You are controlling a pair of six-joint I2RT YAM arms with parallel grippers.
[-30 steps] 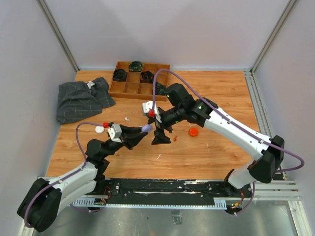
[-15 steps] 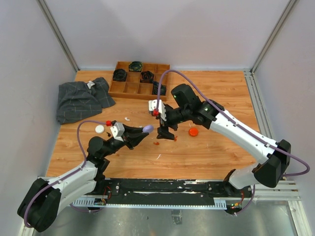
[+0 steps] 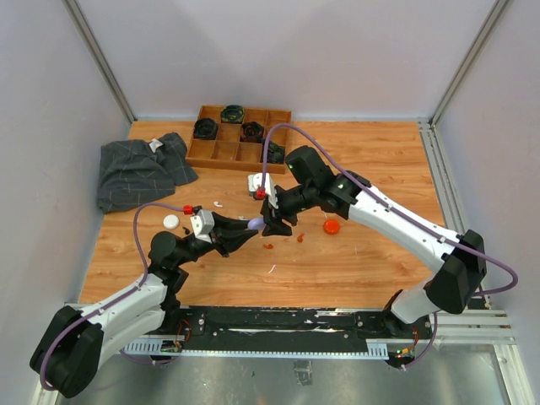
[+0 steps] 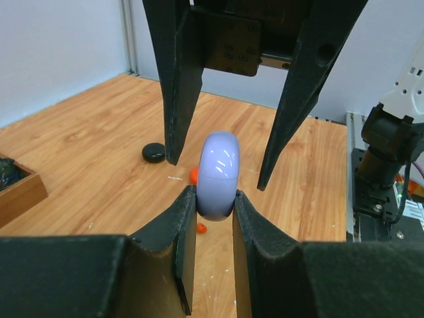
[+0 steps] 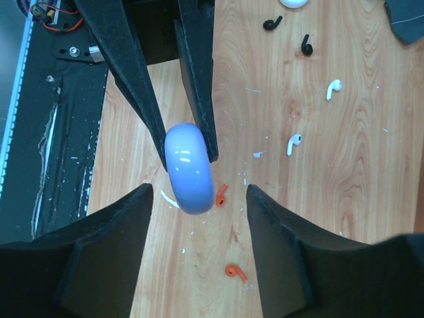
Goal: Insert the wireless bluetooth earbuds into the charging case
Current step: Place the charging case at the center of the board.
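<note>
My left gripper [image 3: 250, 224] is shut on a lilac round charging case [image 3: 255, 223], held on edge above the table. The case [image 4: 218, 173] sticks out past the left gripper [image 4: 213, 195] in the left wrist view. My right gripper [image 3: 277, 224] hangs over it, open, its fingers [image 4: 182, 79] on either side of the case without touching. From the right wrist the case [image 5: 189, 167] lies between the spread jaws of the right gripper [image 5: 199, 199]. Two orange-red earbuds [image 5: 221, 195] [image 5: 232, 271] lie on the wood beneath. White earbuds [image 5: 293, 142] and black earbuds [image 5: 307, 45] lie further off.
An orange round case [image 3: 332, 226] sits right of the grippers, a white one [image 3: 172, 221] to the left, and a black one [image 4: 154, 152] on the wood. A wooden compartment tray [image 3: 221, 150] with dark items stands at the back. A grey cloth [image 3: 139, 169] lies at the back left.
The right gripper has shifted back left over the lilac case and its jaws have narrowed round it. The left gripper has held still with the case.
</note>
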